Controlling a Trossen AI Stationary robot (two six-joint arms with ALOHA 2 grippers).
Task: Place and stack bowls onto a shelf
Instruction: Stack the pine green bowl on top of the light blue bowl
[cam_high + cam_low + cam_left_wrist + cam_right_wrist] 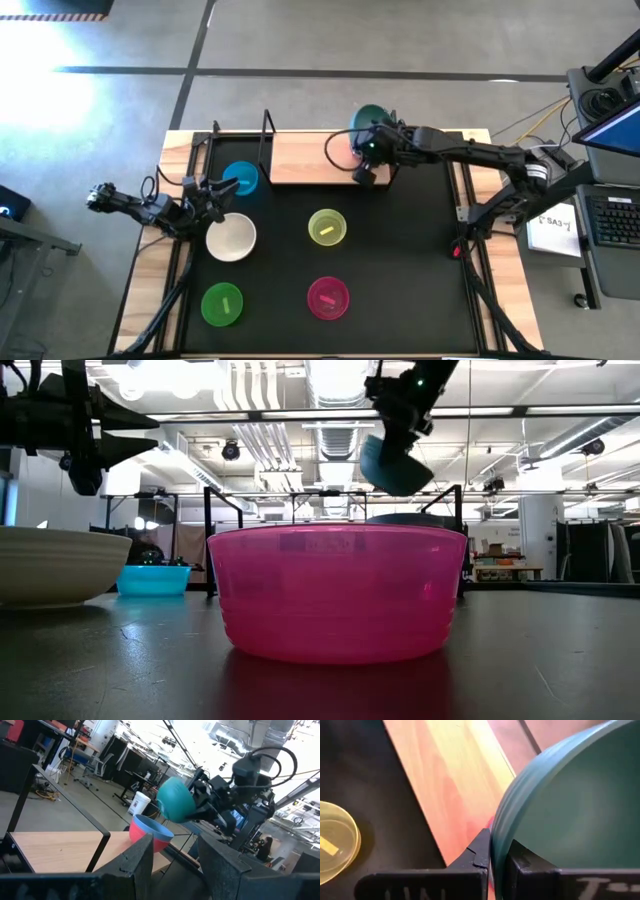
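Note:
My right gripper is shut on a teal bowl and holds it in the air over the right part of the wooden shelf. In the left wrist view the teal bowl hangs just above a red bowl with a blue bowl nested in it; the red bowl's base rests on the shelf board. My left gripper waits open at the mat's left edge with nothing between its fingers. My right gripper pinches the teal bowl's wall at the rim, with one finger outside and the other inside the bowl. The fingers slant down from the table's right side. The bowl is tilted and lifted clear of the shelf.
On the black mat stand a bright blue bowl, a white bowl, a yellow bowl, a green bowl and a magenta bowl. A black upright stands at the shelf's left end.

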